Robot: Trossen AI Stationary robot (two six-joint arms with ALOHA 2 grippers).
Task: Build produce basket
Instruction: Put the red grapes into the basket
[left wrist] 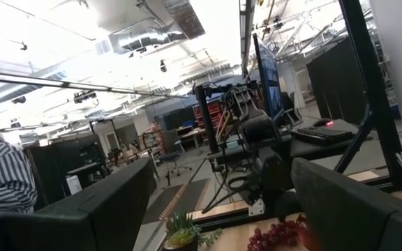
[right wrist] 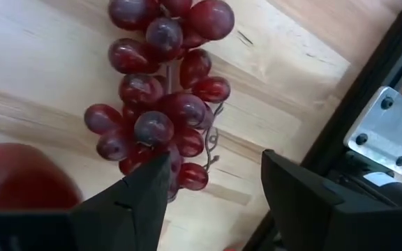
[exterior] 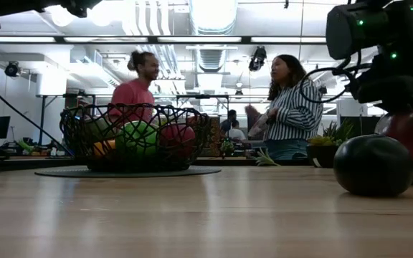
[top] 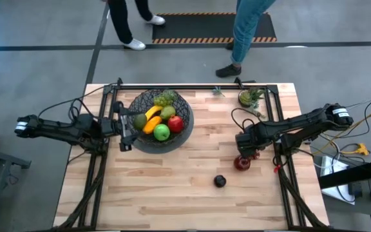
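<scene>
The black wire basket [top: 148, 140] stands at the table's far left and holds a banana, green and red apples, green grapes and more fruit; it also shows in the low view [exterior: 136, 140]. My left gripper [top: 126, 136] is open and empty at the basket's left rim [left wrist: 222, 174]. My right gripper [top: 245, 145] is open over the dark red grapes [right wrist: 160, 104], which lie on the table. A red apple [top: 241, 162] and a small black fruit [top: 219, 181] lie just nearer. My right gripper's one finger [right wrist: 142, 199] stands at the end of the grape bunch [right wrist: 180, 174], with the other finger off to the side over bare wood. I cannot tell whether the finger touches the grapes. The bunch lies flat on the table.
A small leafy potted plant [top: 250, 96] stands at the far right. Black frame rails [top: 282, 174] run along both sides of the table. Two people stand beyond the far edge [exterior: 287, 107]. Bare wood lies at the table's near middle.
</scene>
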